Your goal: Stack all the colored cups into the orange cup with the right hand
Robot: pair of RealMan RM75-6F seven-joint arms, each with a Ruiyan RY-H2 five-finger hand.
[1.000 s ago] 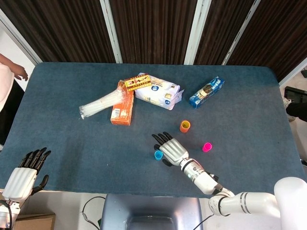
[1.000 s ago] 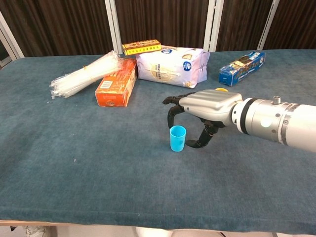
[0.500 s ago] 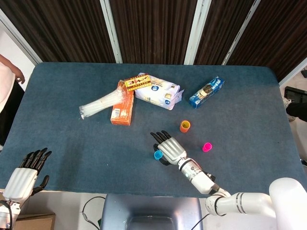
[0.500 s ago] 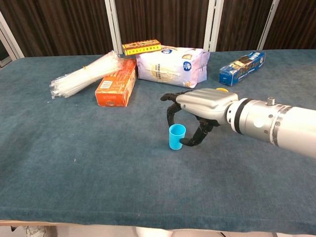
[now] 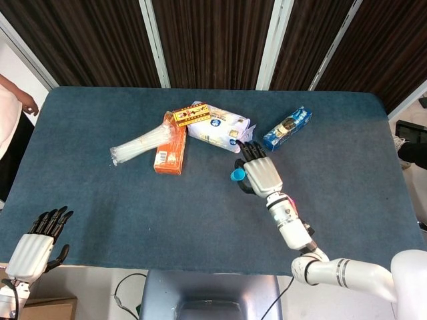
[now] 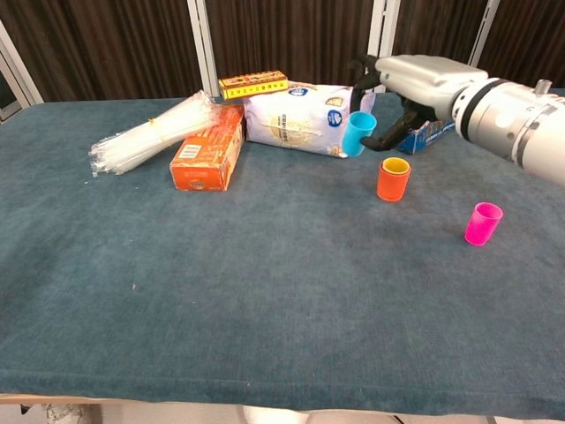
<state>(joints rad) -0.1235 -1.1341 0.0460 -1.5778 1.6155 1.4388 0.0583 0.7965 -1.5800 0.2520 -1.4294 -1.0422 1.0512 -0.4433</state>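
My right hand (image 6: 417, 81) holds a blue cup (image 6: 357, 132) in the air, tilted, above and to the left of the orange cup (image 6: 394, 179). The orange cup stands upright on the cloth and shows a yellow rim inside it. A pink cup (image 6: 483, 223) stands alone to its right. In the head view the right hand (image 5: 261, 175) covers the orange cup, and the blue cup (image 5: 236, 175) peeks out at the hand's left side. My left hand (image 5: 37, 245) hangs off the table's near left corner, fingers apart, holding nothing.
At the back lie a bundle of clear plastic sleeves (image 6: 150, 132), an orange box (image 6: 207, 148), a small yellow box (image 6: 253, 84), a white bag (image 6: 305, 119) and a blue packet (image 6: 437, 131). A person (image 5: 10, 107) stands at the left edge.
The right hand closed on the blue cup, lifted it off the cloth and carried it back toward the orange cup. The left hand has stayed put.
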